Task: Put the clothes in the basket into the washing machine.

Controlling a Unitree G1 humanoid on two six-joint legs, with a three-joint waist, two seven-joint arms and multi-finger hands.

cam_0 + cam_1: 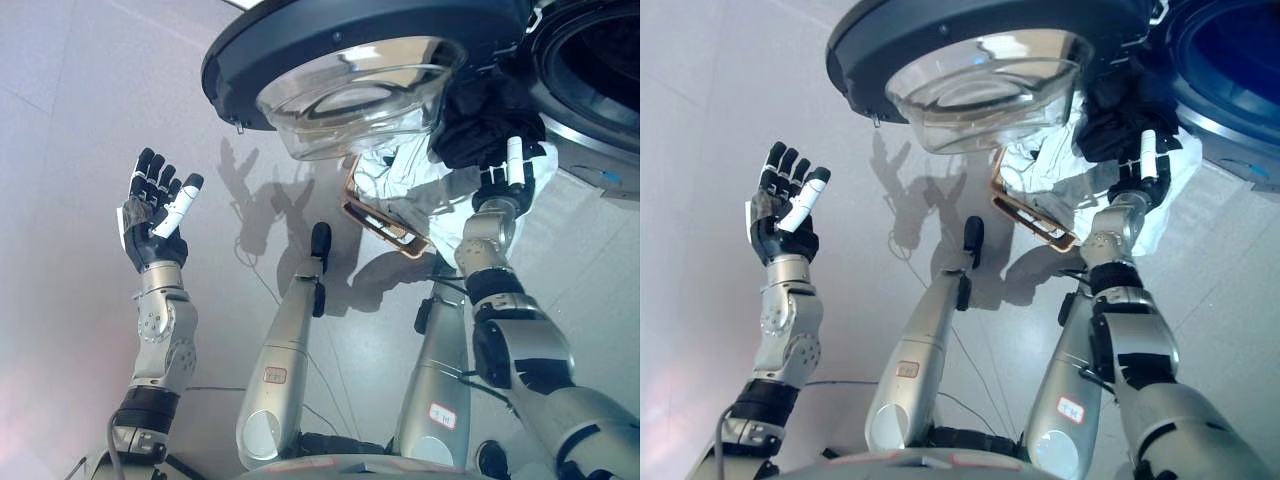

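Observation:
The washing machine [590,120] stands at the top right with its drum opening [605,55] dark. Its round door [300,40] with a glass bowl [355,100] hangs open across the top middle. My right hand [503,172] is raised just left of the opening and is shut on a black garment [480,115], which bunches up between the door and the machine's rim. Below it a basket with a brown rim [378,228] holds white cloth [405,185]; the door partly hides the basket. My left hand [153,210] is open and empty, held up at the left, far from the basket.
Pale tiled floor [90,100] stretches to the left and below. The open door overhangs the basket. The machine's front [1240,150] closes off the right side.

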